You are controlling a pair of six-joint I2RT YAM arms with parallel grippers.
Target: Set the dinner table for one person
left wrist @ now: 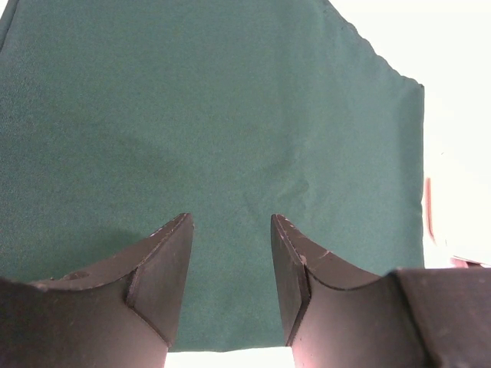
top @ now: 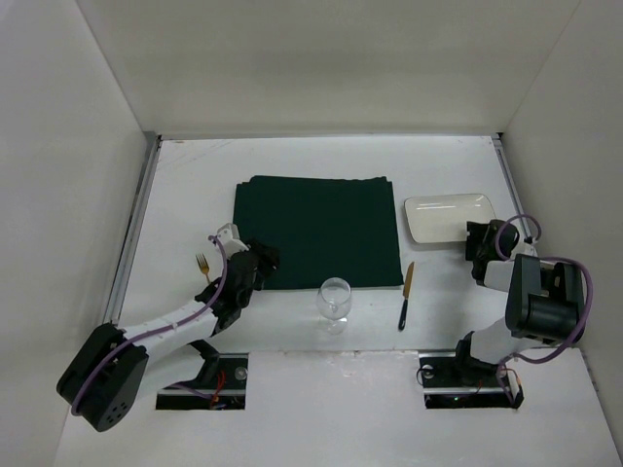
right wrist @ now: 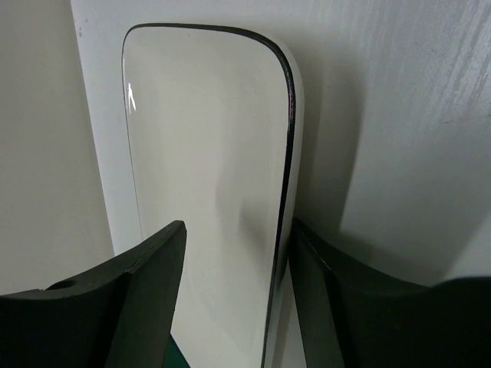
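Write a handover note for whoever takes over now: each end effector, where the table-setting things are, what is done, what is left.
Left end effector: open, empty, over the green cloth's near left corner.
Right end effector: open, astride the white plate's rim, right of the cloth on the dinner table.
Fork left of cloth, glass at its near edge, knife off its near right corner.
Done: cloth laid flat.
Left: likely plate onto cloth, cutlery and glass around it.

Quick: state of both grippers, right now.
Left gripper: open, empty, over the green cloth.
Right gripper: open, jaws astride the edge of the white plate, not clamped.
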